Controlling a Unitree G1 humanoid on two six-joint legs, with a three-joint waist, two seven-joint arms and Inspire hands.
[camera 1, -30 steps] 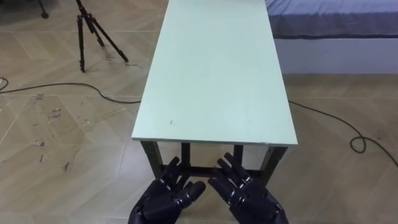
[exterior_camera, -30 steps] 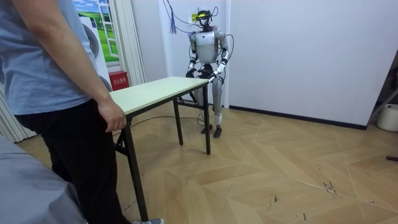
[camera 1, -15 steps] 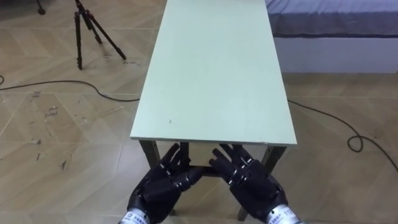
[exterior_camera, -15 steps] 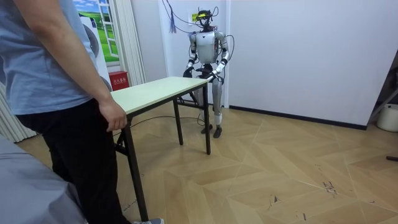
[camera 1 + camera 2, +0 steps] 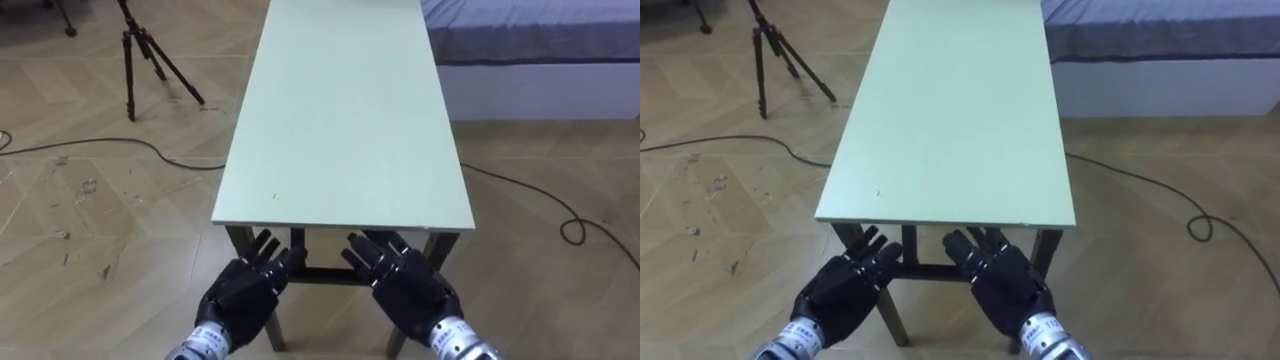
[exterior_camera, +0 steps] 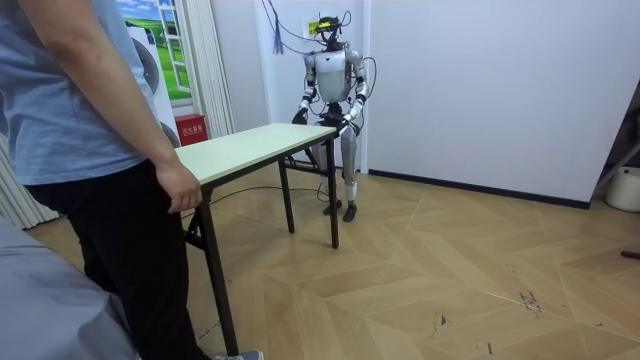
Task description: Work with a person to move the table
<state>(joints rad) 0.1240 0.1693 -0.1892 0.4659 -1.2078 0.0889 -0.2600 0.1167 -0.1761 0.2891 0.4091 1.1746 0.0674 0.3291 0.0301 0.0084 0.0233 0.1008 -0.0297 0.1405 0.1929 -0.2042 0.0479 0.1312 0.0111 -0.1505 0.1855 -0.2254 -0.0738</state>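
Observation:
A long pale green table (image 5: 345, 110) on dark legs runs away from me; its near short edge (image 5: 945, 220) lies just ahead of my hands. My left hand (image 5: 245, 291) and right hand (image 5: 400, 280) are held palm-down below and in front of that edge, fingers straight and spread, fingertips reaching under the tabletop's lip. Neither holds anything. In the room view I stand at the table's far end (image 6: 300, 135), and a person (image 6: 90, 170) in a light blue shirt stands at the near end with a hand (image 6: 180, 190) at the table's corner.
A tripod (image 5: 150, 55) stands on the wooden floor to the left, with a dark cable (image 5: 100, 145) trailing past it. A bed with a grey cover (image 5: 540, 40) lies at the right, and another cable (image 5: 550, 205) curls on the floor beside it.
Both hands have moved forward and a little apart, still below the tabletop's lip. The table and the person have not moved.

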